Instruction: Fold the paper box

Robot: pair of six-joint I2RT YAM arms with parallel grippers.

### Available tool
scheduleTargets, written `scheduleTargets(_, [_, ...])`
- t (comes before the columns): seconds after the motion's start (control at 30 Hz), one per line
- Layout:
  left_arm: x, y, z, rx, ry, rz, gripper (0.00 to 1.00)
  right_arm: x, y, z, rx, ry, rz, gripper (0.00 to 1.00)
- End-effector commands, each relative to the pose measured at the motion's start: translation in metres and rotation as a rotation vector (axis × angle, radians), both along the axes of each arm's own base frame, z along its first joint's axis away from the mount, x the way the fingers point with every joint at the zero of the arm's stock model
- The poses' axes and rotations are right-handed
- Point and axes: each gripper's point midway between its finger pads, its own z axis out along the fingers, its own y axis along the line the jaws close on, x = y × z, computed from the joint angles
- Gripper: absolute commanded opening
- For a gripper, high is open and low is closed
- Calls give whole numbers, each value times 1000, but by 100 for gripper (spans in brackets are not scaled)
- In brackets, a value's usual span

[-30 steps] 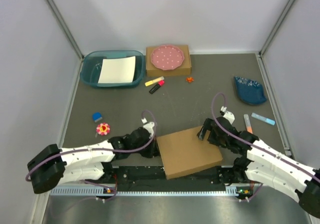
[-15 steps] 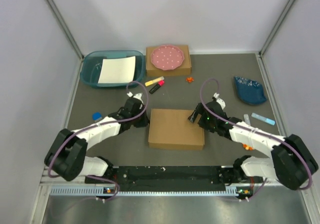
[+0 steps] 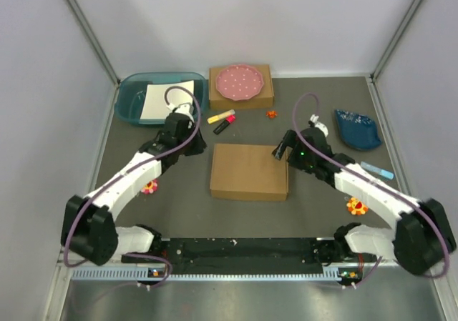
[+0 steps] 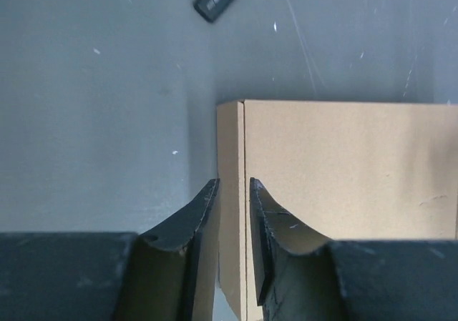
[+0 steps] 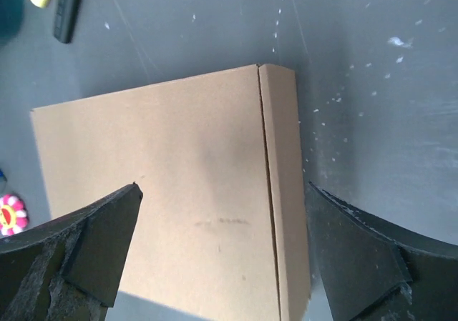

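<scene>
Status: the paper box (image 3: 249,171) lies flat at centre of the top view, just below the red-black marker (image 3: 225,126). It looks closed all round: lid down, side walls up, no loose flaps or tabs visible. So we judge the fold is at its last step, maybe done. Left gripper (image 4: 233,185) is at the box's left edge near the upper-left corner, jaws apart by a narrow slit w/ the box's side strip showing thru the gap. We see no sign of a pinch. Right gripper (image 5: 222,187) hangs over the right edge, jaws spread wide, holding nothing. Next move IMO: check the lid seams along both short edges are seated, press down if one lifts, then pull both arms clear w/o nudging the box. We can't see the front tuck from these views.
</scene>
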Motion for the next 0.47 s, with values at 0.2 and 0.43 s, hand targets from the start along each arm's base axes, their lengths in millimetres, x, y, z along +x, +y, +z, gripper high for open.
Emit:
scheduleTargets(0.2, [-31,33,80,-80,-223,108,46,-44,-40,103,-31,-287,26,98])
scheduleTargets(0.43, [-53,26,74,-217,-227,108,42,-61,-56,100,-113,-342,49,99])
